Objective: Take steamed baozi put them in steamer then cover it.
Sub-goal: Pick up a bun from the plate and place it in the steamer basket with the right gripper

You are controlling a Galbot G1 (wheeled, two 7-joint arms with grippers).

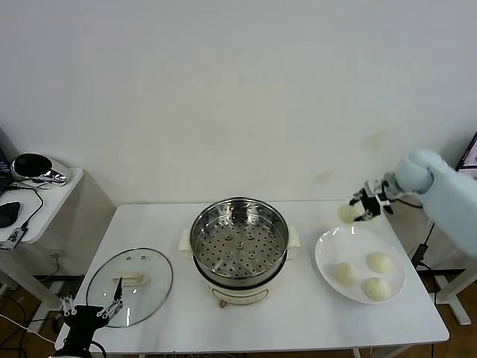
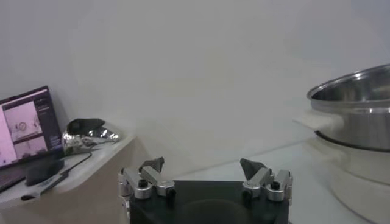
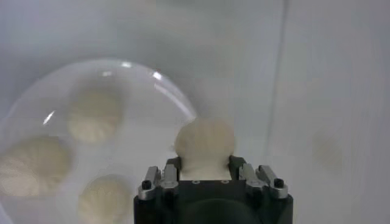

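While pinched on one steamed baozi (image 3: 205, 141) above the plate (image 1: 326, 262), right gripper (image 1: 364, 208) squeezing soft, light dough. Best gripped gently across its round sides. Left gripper (image 1: 91, 307) spread wide by the cover (image 1: 141, 294).

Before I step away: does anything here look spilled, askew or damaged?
Nothing stands out. The steamer sits upright, its glass lid flat beside it, three baozi on the plate, and the right gripper holds a fourth baozi cleanly.
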